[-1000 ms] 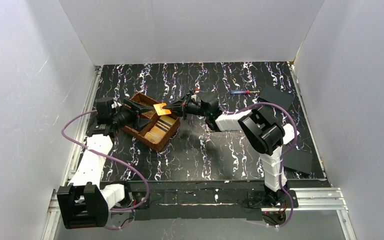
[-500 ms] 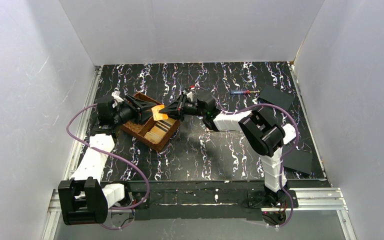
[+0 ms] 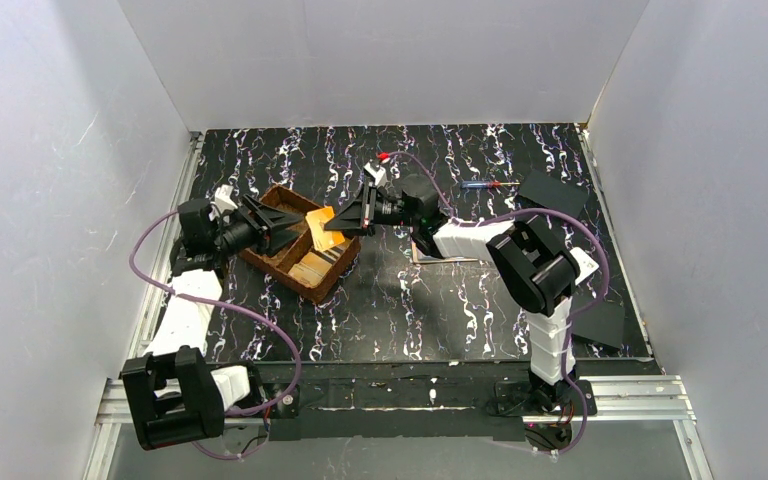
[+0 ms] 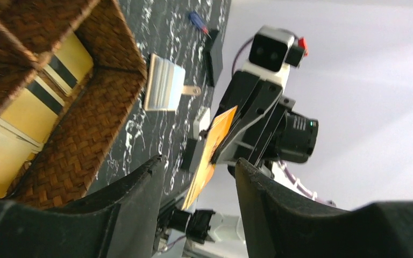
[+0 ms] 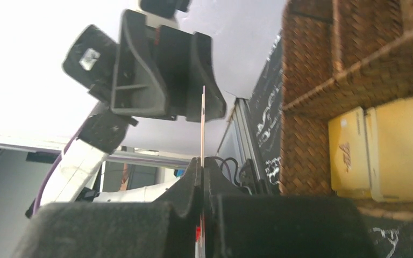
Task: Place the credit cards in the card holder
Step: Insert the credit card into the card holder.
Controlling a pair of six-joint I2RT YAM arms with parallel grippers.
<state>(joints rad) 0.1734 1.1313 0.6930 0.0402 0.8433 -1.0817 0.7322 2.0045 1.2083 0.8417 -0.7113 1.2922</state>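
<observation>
Credit card [image 3: 324, 228] is hanging clamped in the right jaws, facing the spread left jaws, which should be closing flat across its free half.

The right fingers [image 4: 246, 124] pinch an orange card [image 4: 208, 156] above the woven tray [image 4: 80, 140].

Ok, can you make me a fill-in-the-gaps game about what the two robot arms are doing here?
1. The right gripper pinches an ____ card.
2. The left gripper faces it with its jaws ____.
3. The brown woven tray has ____ compartments.

Missing words: orange, open, three.
</observation>
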